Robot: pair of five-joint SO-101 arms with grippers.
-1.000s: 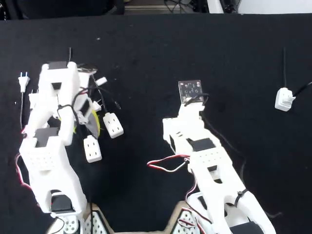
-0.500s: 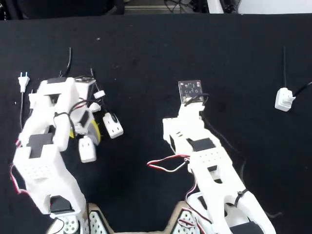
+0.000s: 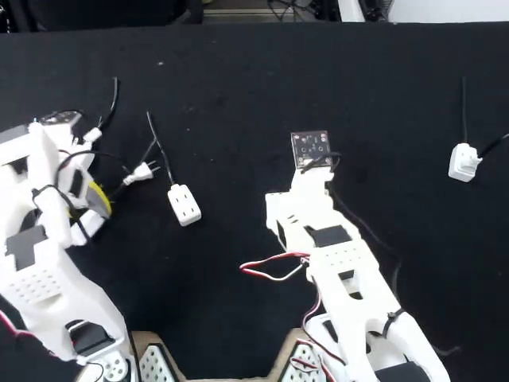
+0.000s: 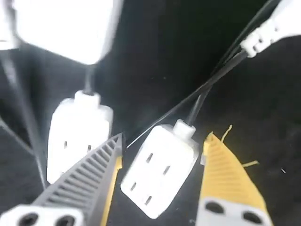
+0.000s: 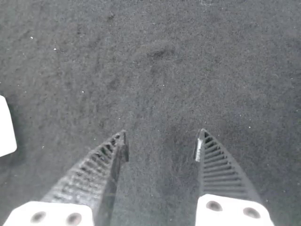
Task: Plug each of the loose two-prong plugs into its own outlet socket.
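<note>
My left gripper [image 4: 163,136] is open around a white outlet socket [image 4: 157,169], its slots facing the camera. In the high view this socket [image 3: 89,224] lies at the left arm's tip, near the table's left edge. A second socket [image 4: 77,141] lies just outside one finger. Another white socket [image 3: 184,204] rests on the black cloth right of the left arm. A loose white two-prong plug [image 3: 143,171] with a black cable lies beside it. My right gripper [image 5: 160,146] is open over bare cloth at the table's centre.
A white plug block [image 3: 461,161] with a black cord sits at the far right. Black cables [image 3: 151,131] trail from the left cluster. The right arm [image 3: 318,215] stands mid-table. A white object [image 5: 4,127] shows at the right wrist view's edge.
The left arm has swung to the left, taking the socket between its fingers with it. This uncovered the loose plug and its cable. The other socket and the right arm stayed put.
</note>
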